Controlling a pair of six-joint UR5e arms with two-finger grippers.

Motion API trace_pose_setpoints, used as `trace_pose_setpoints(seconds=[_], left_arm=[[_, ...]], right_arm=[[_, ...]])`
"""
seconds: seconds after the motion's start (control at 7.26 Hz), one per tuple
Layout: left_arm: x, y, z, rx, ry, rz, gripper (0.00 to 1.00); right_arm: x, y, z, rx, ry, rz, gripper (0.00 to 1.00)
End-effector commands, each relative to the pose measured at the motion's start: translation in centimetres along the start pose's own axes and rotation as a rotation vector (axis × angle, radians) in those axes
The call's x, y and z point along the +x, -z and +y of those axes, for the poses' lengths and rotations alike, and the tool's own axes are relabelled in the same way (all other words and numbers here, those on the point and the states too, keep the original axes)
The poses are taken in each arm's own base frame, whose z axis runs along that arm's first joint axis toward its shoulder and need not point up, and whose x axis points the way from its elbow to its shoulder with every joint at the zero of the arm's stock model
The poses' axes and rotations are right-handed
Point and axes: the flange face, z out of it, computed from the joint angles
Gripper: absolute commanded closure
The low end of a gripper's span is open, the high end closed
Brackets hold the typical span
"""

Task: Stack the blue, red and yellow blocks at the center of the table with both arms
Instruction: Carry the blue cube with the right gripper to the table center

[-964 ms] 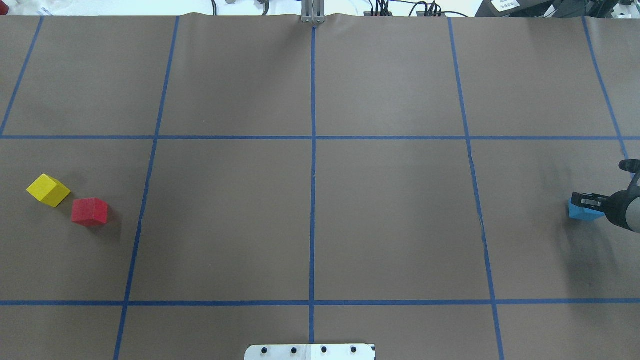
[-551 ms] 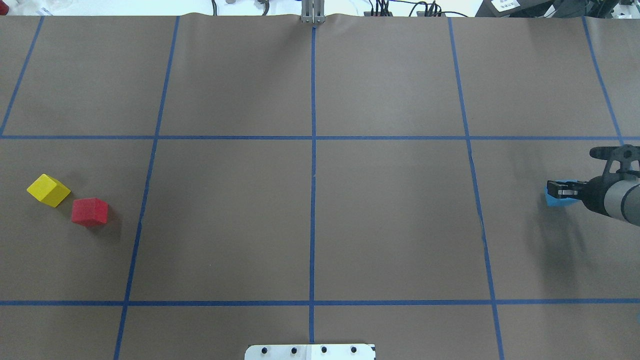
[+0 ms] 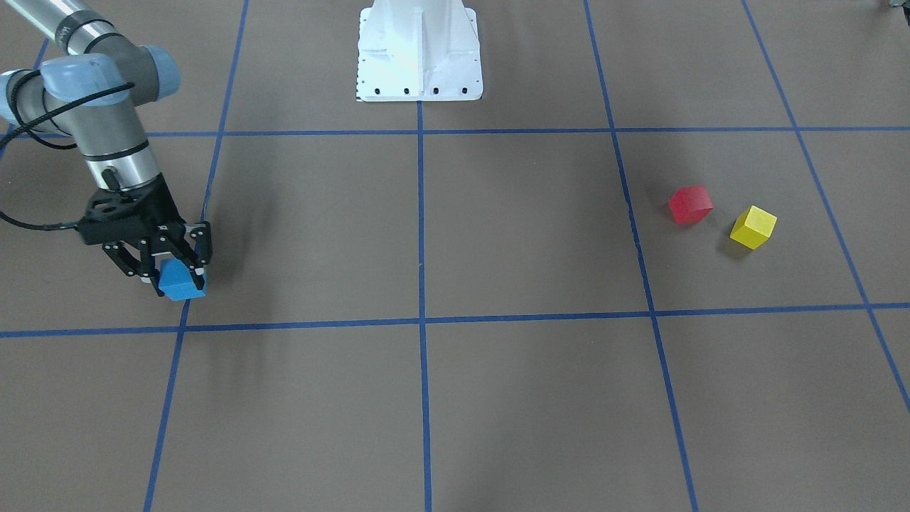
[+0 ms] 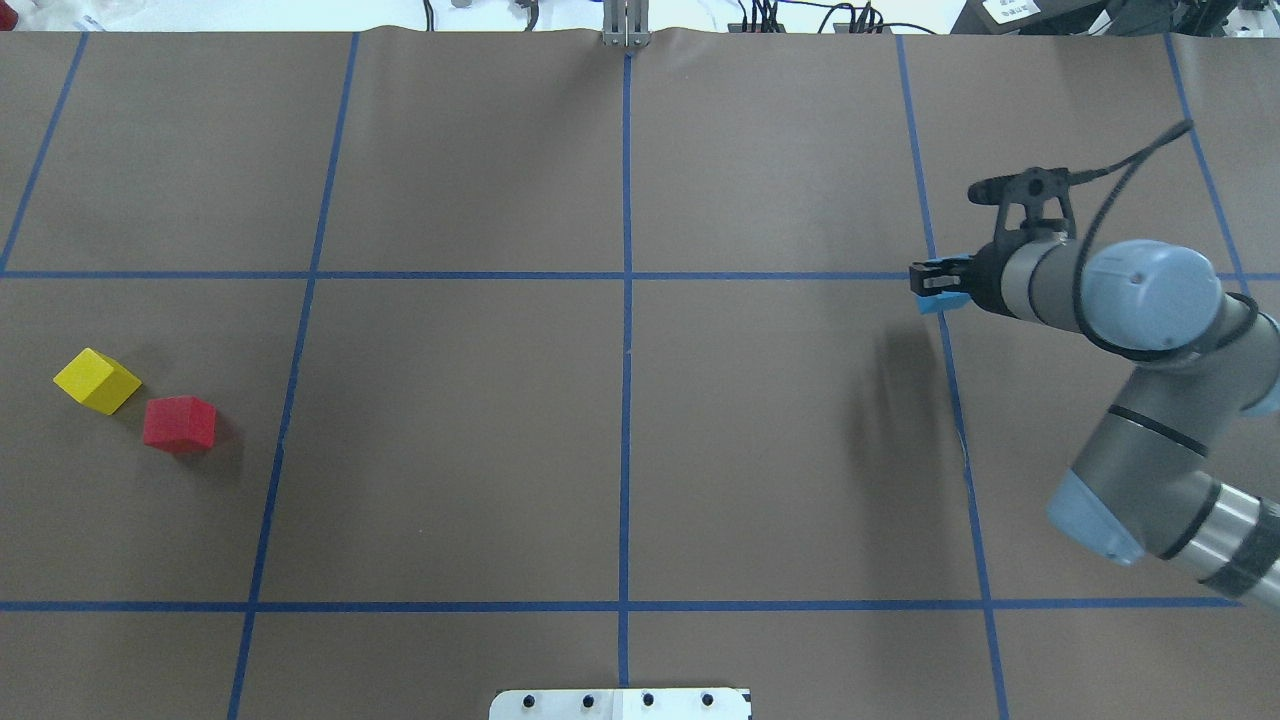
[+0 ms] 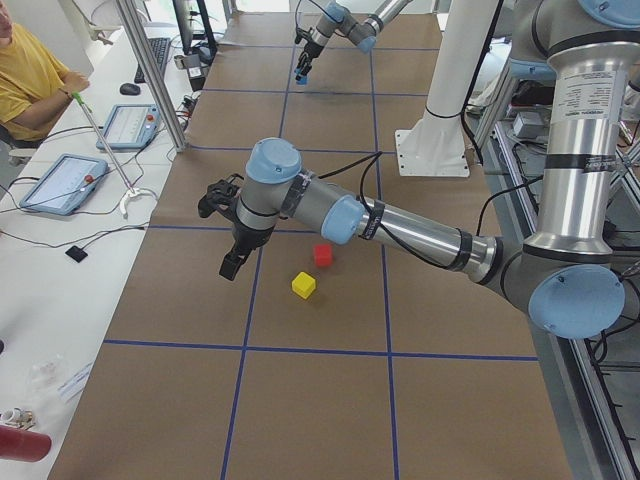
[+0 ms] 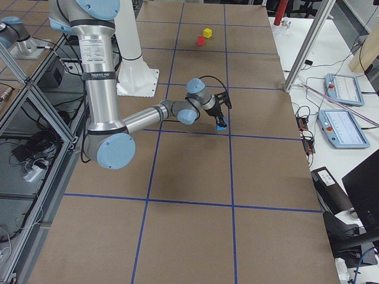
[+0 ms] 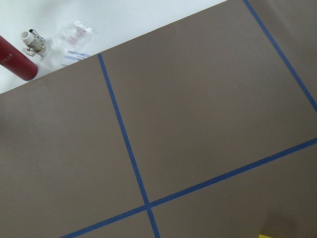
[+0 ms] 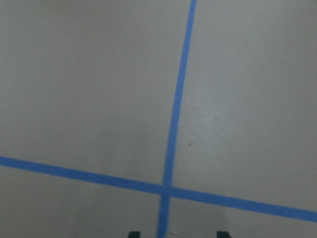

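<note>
My right gripper is shut on the blue block and holds it above a tape crossing right of the table's middle; the block also shows in the front view between the black fingers. The red block and the yellow block sit side by side on the table at the far left, also in the front view at the right, red and yellow. My left gripper shows only in the exterior left view, raised beside those two blocks; it is open.
Blue tape lines divide the brown table into squares. The robot's white base plate is at the near edge. A red cylinder and small parts lie beyond the table's far edge, at the left. An operator and tablets are at the far side.
My right arm has carried the blue block from the table's right edge leftwards and away from the robot, to the tape crossing. The red and yellow blocks have not moved.
</note>
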Motion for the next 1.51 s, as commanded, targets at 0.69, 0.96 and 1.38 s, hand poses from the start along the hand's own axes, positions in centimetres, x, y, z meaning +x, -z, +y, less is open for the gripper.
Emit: trace_pose_setpoints(seconds=[0.69, 0.96, 1.38], left_arm=[[-0.5, -0.7, 0.3, -0.015, 0.012, 0.000, 0.00], [-0.7, -0.9, 0.4, -0.018, 0.015, 0.001, 0.00], [-0.8, -0.9, 0.4, -0.019, 0.016, 0.001, 0.00]], right_arm=[[-31.3, -4.0, 1.4, -0.069, -0.163, 0.035, 0.45], [-32.1, -3.9, 2.7, -0.079, -0.174, 0.030, 0.01], [-32.5, -2.4, 0.8, -0.058, -0.214, 0.008, 0.01]])
